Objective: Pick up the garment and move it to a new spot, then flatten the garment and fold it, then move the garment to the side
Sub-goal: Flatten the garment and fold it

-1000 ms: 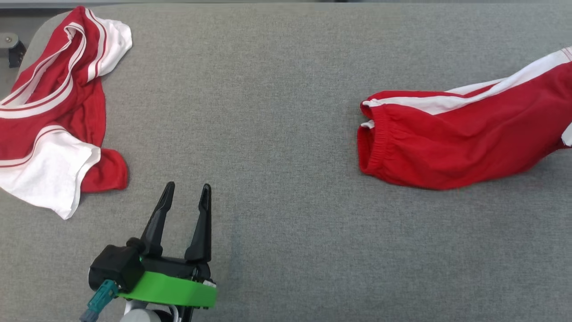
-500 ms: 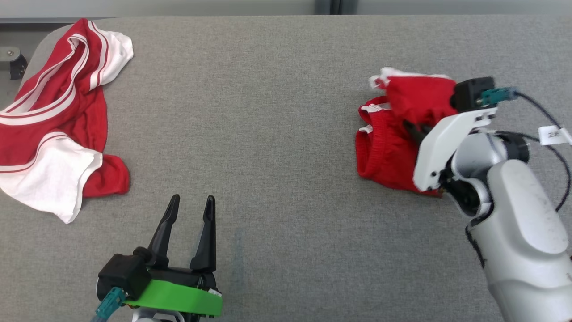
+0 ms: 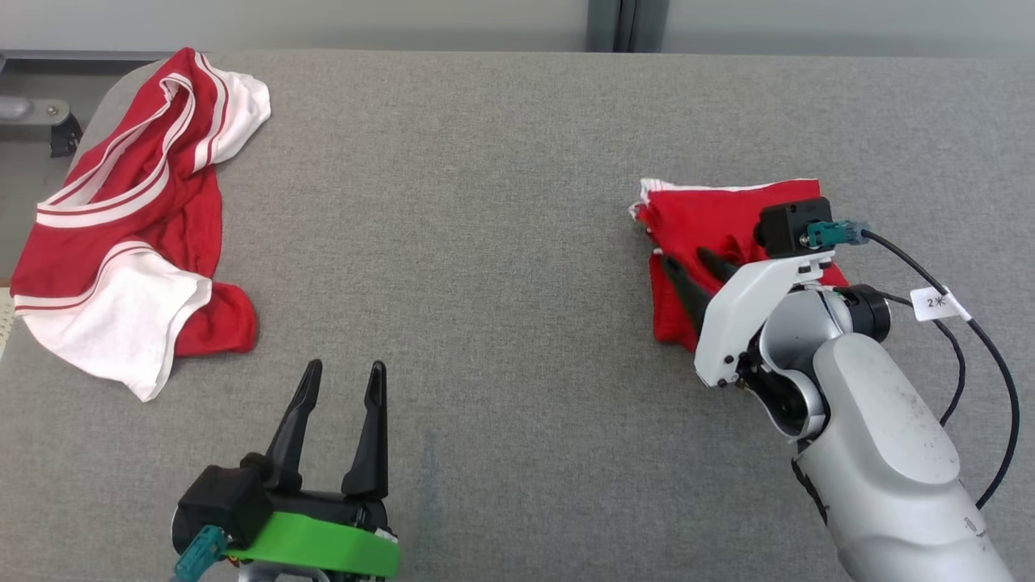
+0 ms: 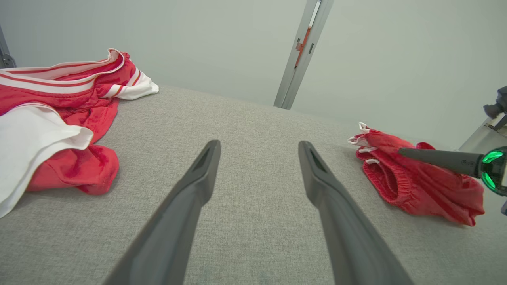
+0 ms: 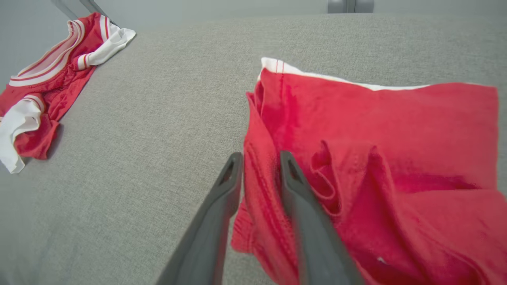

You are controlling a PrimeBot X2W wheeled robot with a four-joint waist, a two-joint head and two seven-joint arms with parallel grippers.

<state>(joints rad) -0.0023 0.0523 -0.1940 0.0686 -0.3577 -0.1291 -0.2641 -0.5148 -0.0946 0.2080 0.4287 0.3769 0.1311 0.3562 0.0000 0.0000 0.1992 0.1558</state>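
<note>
Two halves of the red shorts (image 3: 728, 218) lay stacked at the right of the counter (image 3: 485, 242); moments earlier I'd held one aloft. My right claw (image 3: 683, 256) had parted, released around the fold; my left claw (image 3: 344, 368) hung spread, empty. Only straightening them and moving them aside remained, I judged.

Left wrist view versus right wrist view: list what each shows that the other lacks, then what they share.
Left wrist: the left gripper, wide open over the table. Right wrist: how the right gripper sits, fingers parted astride an edge of the folded red garment. Both: the table, a grey post against the wall, that garment, and the crumpled red-and-white garment.
</note>
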